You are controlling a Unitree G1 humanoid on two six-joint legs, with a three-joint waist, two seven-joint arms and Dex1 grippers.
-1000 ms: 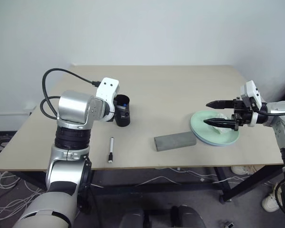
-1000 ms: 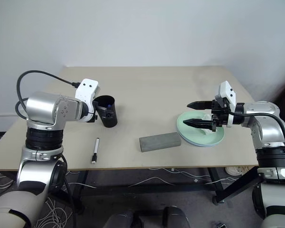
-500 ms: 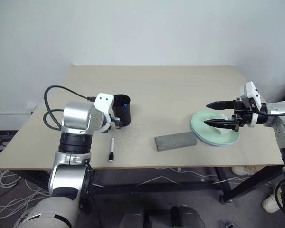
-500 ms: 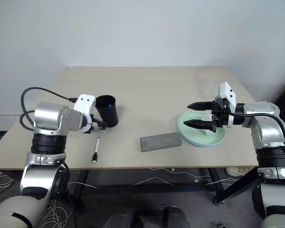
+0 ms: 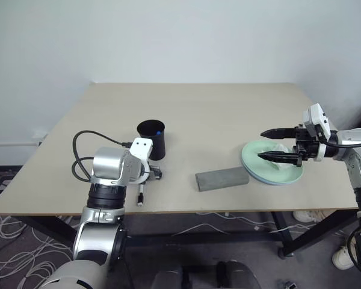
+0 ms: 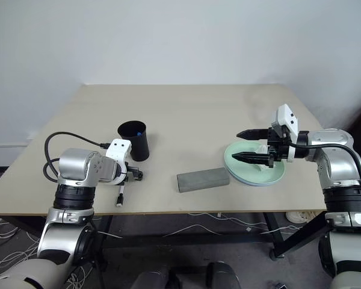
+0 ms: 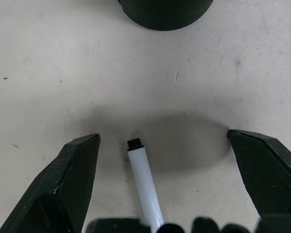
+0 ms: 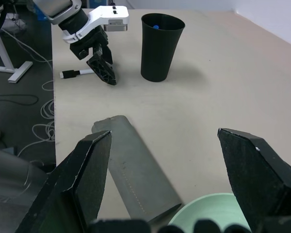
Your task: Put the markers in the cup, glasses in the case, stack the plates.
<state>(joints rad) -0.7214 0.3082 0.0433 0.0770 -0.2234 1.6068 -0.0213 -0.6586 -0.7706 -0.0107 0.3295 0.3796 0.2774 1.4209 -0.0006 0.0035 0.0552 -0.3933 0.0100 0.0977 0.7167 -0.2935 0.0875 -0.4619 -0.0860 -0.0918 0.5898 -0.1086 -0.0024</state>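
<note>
1. A beige table (image 5: pixel 228 114) is seen from above, with every item on its near half.
2. Two plates (image 5: pixel 271 170) are stacked near the right edge, mint green on light blue, with crumpled white tissue (image 5: pixel 279 148) on top.
3. A closed grey case (image 5: pixel 222 179) lies just left of the plates; the glasses are not seen.
4. A black cup (image 5: pixel 151 138) stands upright at the left, with a blue-capped marker (image 5: pixel 159 133) inside.
5. The right gripper (image 5: pixel 278 144) is held spread wide above the plates, gripping nothing.
6. The left gripper (image 7: pixel 162 145) is lowered near the table, fingers spread wide on either side of the black-capped marker (image 7: pixel 144 182), untouched, near the cup.
</note>
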